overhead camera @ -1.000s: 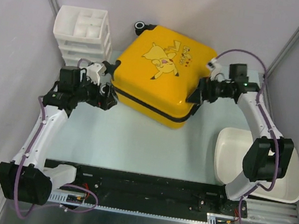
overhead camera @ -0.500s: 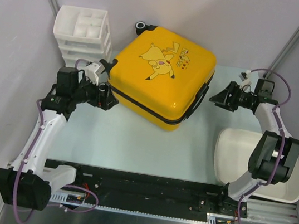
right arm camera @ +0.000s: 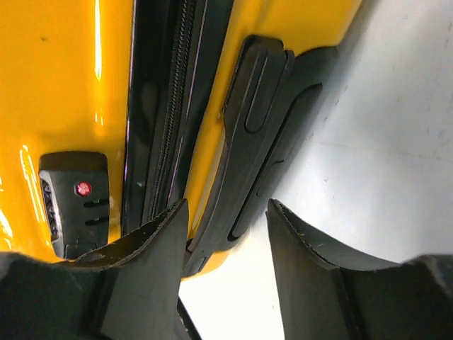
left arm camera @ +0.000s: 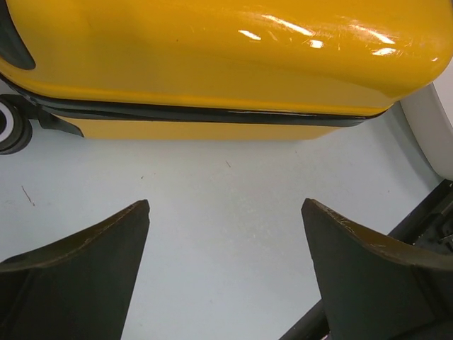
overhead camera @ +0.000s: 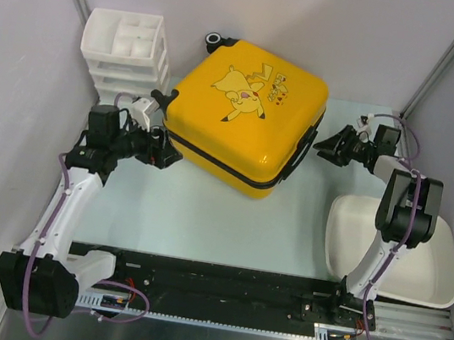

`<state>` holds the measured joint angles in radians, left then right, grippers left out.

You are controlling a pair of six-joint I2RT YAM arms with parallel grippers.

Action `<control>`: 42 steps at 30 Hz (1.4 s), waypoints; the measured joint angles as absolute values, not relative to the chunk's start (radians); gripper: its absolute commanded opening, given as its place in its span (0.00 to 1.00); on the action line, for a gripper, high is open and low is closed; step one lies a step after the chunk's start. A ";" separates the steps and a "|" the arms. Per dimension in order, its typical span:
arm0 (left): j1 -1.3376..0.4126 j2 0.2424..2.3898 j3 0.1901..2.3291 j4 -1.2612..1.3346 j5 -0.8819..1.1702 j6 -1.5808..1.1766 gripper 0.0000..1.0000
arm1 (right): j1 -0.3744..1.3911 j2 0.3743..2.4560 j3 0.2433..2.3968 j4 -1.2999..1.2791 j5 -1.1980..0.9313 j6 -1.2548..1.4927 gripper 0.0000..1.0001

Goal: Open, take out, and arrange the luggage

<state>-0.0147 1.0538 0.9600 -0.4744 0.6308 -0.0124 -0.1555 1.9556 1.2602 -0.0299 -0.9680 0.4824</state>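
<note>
Left gripper (overhead camera: 164, 149) is held well above the table (overhead camera: 204, 209), jaws spread wide and empty, facing the luggage's (overhead camera: 244, 113) left side and just short of it. Right gripper (overhead camera: 320, 144) is empty too, jaws partway apart, just off the luggage's right side and not touching it.

Luggage: lies flat at mid-back of the table, print up, between the drawer unit (overhead camera: 125, 52) and the tub (overhead camera: 333, 229). We see a glossy yellow shell, halves together, with a dark seam running round it.

We judge the step in hand to be opening, not yet begun. The next move calls for finding the zipper pull, which we cannot see in any view.

Smaller details:
- black side handle (right arm camera: 262, 127), lying against the shell
- zipper (right arm camera: 173, 106), apparently shut
- lock (right arm camera: 74, 198) with a red dot
- black wheel (overhead camera: 214, 41) at the far corner
</note>
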 measured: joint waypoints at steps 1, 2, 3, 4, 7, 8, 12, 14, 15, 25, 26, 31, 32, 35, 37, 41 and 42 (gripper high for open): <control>-0.014 1.054 0.955 -0.472 0.633 -0.013 0.93 | -0.153 1.964 1.260 -0.002 -0.969 0.502 0.53; -0.014 1.055 0.951 -0.469 0.633 -0.017 0.93 | -0.150 1.971 1.260 0.025 -0.970 0.518 0.52; -0.014 1.055 0.947 -0.466 0.633 -0.019 0.93 | -0.147 1.977 1.260 0.049 -0.970 0.533 0.52; -0.014 1.056 0.943 -0.462 0.633 -0.019 0.93 | -0.144 1.981 1.260 0.066 -0.970 0.547 0.51; -0.012 1.059 0.935 -0.448 0.633 -0.021 0.93 | -0.129 2.004 1.260 0.133 -0.970 0.588 0.47; -0.012 1.059 0.933 -0.444 0.633 -0.022 0.92 | -0.124 2.013 1.260 0.151 -0.970 0.600 0.47; -0.011 1.059 0.928 -0.430 0.633 -0.026 0.92 | -0.110 2.055 1.260 0.220 -0.984 0.660 0.46; -0.011 1.059 0.927 -0.427 0.633 -0.027 0.92 | -0.109 2.074 1.260 0.242 -0.990 0.687 0.44; -0.011 1.059 0.927 -0.427 0.633 -0.027 0.92 | -0.108 2.083 1.260 0.257 -0.994 0.704 0.40; -0.010 1.059 0.910 -0.409 0.633 -0.031 0.91 | -0.123 2.087 1.242 0.256 -1.000 0.747 0.00; -0.010 1.058 0.910 -0.406 0.633 -0.035 0.91 | -0.126 2.073 1.231 0.242 -0.989 0.731 0.00; -0.010 1.056 0.896 -0.387 0.634 -0.051 0.91 | -0.124 1.952 1.118 0.154 -0.948 0.643 0.00; -0.010 1.056 0.891 -0.384 0.634 -0.054 0.91 | -0.123 1.924 1.088 0.135 -0.943 0.628 0.00; -0.010 1.055 0.878 -0.382 0.633 -0.062 0.91 | -0.107 1.800 0.967 0.068 -0.916 0.573 0.00; -0.003 1.055 0.872 -0.381 0.633 -0.068 0.91 | -0.088 1.722 0.905 0.009 -0.902 0.536 0.31; 0.025 1.055 0.864 -0.377 0.630 -0.084 0.93 | -0.047 1.569 0.851 -0.173 -0.904 0.422 0.63; 0.031 1.055 0.863 -0.377 0.632 -0.089 0.93 | -0.049 1.530 0.853 -0.213 -0.925 0.387 0.68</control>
